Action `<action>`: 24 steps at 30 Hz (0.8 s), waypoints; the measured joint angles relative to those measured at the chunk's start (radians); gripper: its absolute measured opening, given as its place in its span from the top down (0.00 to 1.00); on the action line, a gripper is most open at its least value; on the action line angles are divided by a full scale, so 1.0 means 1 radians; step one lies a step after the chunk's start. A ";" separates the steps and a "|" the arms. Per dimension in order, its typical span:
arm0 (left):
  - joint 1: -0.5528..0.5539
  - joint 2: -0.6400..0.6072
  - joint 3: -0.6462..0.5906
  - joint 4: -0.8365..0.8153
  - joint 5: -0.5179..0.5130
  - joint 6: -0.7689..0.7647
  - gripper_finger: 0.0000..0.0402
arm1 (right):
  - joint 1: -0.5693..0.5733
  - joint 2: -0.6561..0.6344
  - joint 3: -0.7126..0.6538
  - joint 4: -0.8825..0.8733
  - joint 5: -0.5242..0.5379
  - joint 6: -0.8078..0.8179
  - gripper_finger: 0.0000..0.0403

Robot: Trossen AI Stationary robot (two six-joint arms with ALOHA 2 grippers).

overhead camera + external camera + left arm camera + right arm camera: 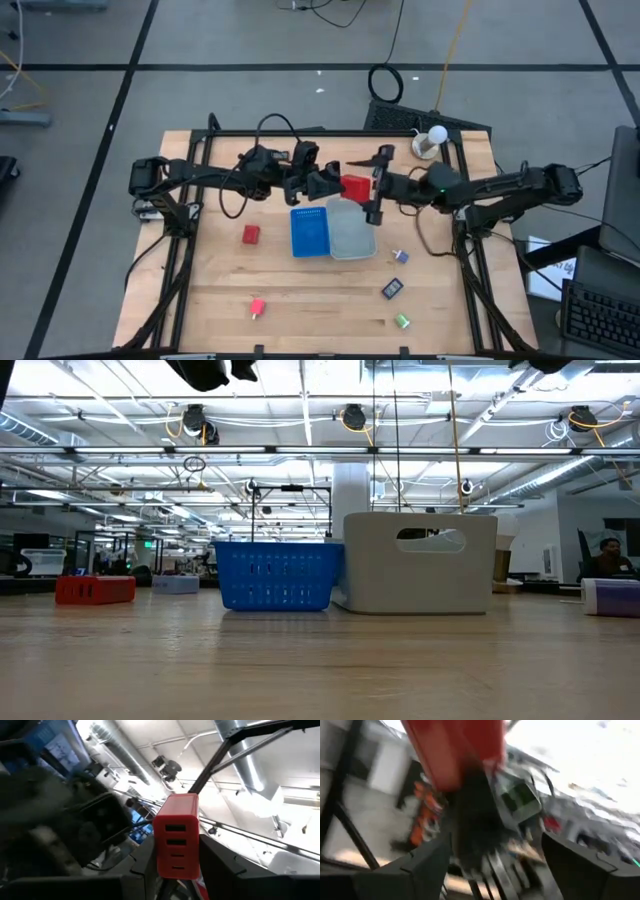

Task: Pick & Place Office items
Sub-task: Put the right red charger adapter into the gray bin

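Pale wood table (320,290) under a bright ceiling of pipes and lamps. A blue tray (310,231) and a clear tray (352,228) touch at its middle. Above them, the left gripper (335,185) clamps a red block (355,187) with dark slots; the right gripper (378,186) stands wide beside it.

Three red blocks (251,234); two trays (310,231); three small pieces (392,289)

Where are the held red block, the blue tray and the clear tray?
Red block (176,835), left wrist view: front face with slots, between the left gripper's fingers.
Blue tray (310,232), high view: ribbed floor.
Clear tray (352,240), high view: bare floor.
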 joint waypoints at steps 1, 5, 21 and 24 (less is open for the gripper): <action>0.004 0.000 0.000 0.003 0.011 0.008 0.71 | 0.004 0.002 -0.001 -0.026 0.032 -0.001 0.23; 0.022 -0.010 -0.001 0.004 0.114 0.079 0.71 | 0.013 -0.032 -0.004 -0.147 0.064 0.013 0.20; 0.080 -0.215 -0.003 -0.566 0.128 0.553 0.71 | 0.014 -0.309 -0.054 -0.637 0.056 0.295 0.23; 0.081 -0.278 -0.003 -0.725 0.055 0.664 0.71 | 0.014 -0.382 -0.108 -0.652 0.071 0.318 0.23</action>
